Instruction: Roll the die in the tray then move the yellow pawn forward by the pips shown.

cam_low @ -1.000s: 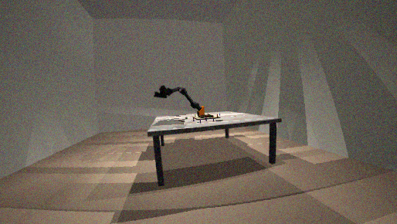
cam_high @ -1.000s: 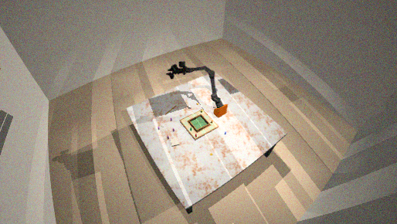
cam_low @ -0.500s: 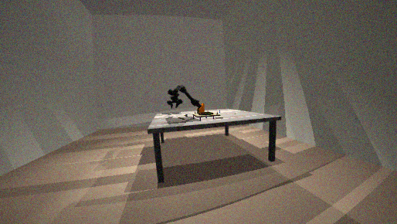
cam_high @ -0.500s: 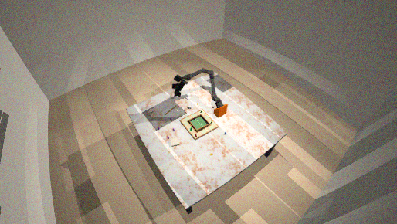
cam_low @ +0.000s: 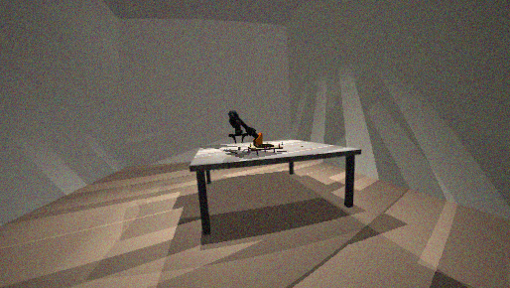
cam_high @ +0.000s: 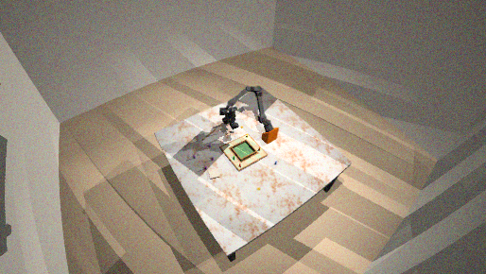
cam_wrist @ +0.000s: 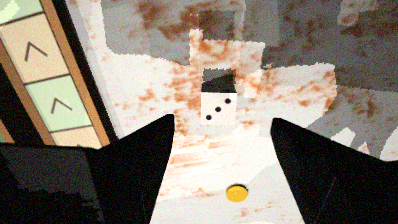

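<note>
- Hanging above the bench (cam_wrist: 300,100), the jaws stand apart with nothing between them; the two black fingers frame the bottom of the wrist view.
- Ahead of the gap sits the white die (cam_wrist: 218,107), resting on the bench, apart from both fingers. The face turned to the camera shows three black pips in a slanted row; this is its upper face, and the dark patch next to it is a shaded side or shadow.
- Nearer the camera, between the fingers and low in the wrist view, a small yellow round thing (cam_wrist: 236,193) lies on the bench; it may be the yellow pawn seen from above, but I cannot tell for sure.
- To the left of the wrist view runs a strip of the board (cam_wrist: 55,75), with cream and green squares, each marked by an arrow, and a wooden edge.
- In the top view the arm (cam_high: 257,106) reaches from its orange base (cam_high: 269,135) over the bench's far side, with the gripper (cam_high: 230,119) just beyond the board's corner.
- The tray (cam_high: 244,150), green inside, sits in the middle of the board.
</note>
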`<state>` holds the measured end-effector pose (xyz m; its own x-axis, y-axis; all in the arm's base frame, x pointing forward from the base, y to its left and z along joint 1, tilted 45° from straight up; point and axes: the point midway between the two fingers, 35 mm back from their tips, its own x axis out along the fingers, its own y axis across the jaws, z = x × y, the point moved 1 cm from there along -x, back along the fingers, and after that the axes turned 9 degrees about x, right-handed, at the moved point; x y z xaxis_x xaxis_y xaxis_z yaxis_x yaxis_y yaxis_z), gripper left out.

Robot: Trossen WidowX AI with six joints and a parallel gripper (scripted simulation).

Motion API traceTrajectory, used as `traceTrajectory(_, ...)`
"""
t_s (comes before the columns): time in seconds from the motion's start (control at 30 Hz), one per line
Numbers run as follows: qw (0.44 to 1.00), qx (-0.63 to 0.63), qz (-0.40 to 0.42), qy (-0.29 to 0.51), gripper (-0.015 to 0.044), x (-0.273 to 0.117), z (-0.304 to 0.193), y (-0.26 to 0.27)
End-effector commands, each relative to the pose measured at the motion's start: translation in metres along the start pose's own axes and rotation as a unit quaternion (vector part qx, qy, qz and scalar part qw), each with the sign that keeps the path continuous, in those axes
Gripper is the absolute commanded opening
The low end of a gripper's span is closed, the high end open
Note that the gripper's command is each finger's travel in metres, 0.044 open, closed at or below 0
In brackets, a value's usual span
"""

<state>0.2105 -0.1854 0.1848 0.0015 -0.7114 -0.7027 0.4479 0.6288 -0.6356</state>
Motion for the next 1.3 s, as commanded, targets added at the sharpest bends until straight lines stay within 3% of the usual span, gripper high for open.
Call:
traceTrajectory(0.0,1.0,-0.01,-0.01,0.013,0.0275,0.0,-0.007,0.002)
traceTrajectory(1.07,1.0,-0.01,-0.012,0.012,0.0275,0.047,-0.005,0.0)
traceTrajectory(1.27,1.0,-0.01,-0.012,0.012,0.0118,0.047,-0.005,0.0)
